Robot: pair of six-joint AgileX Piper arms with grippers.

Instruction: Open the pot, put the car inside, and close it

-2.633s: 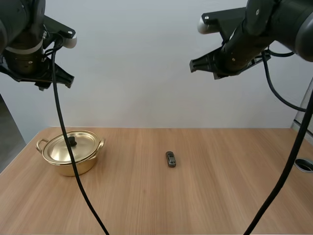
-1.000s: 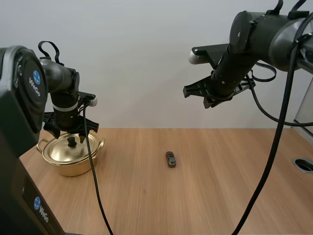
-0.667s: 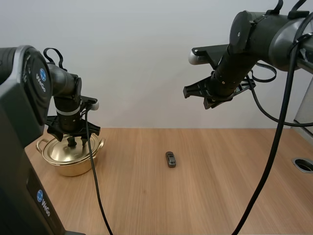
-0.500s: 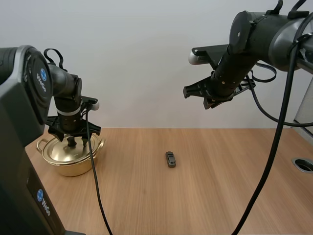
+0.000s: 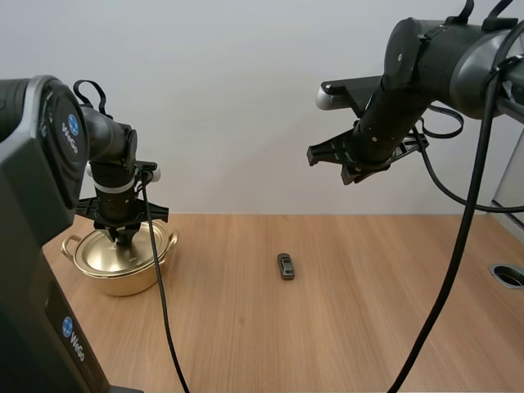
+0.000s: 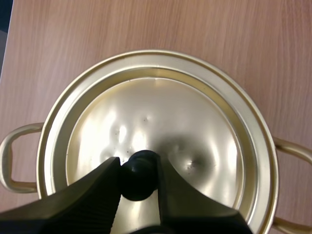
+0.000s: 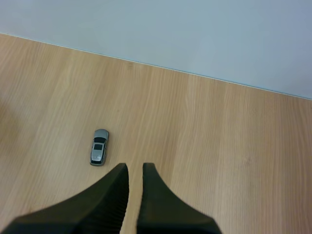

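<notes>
Over at nine o'clock on the pale wooden table (image 5: 368,327) sits the shiny gold metal pot (image 5: 131,281) with two loop handles, its domed gold lid (image 6: 165,117) on and seated inside the rim. The left gripper (image 6: 137,163) comes straight down onto it. From the high view I can only make out the black fingers meeting the lid's centre. The left wrist view makes it plain: the two ribbed fingers (image 6: 105,183) press on either side of the small black knob (image 6: 139,178), pinching it between them.

The small grey toy car (image 5: 285,265) lies near the middle of the table, at about three o'clock from the pot and well apart from it. Its nose points roughly to twelve.

The right arm (image 5: 409,74) hangs high above the table, out toward one o'clock from the car. The high view does not let me read its fingers. The right wrist view does: the right gripper (image 7: 135,166) has its fingers drawn almost together with only a thin slit between them, holding nothing. It looks down on the car (image 7: 99,146) and bare wood.
</notes>
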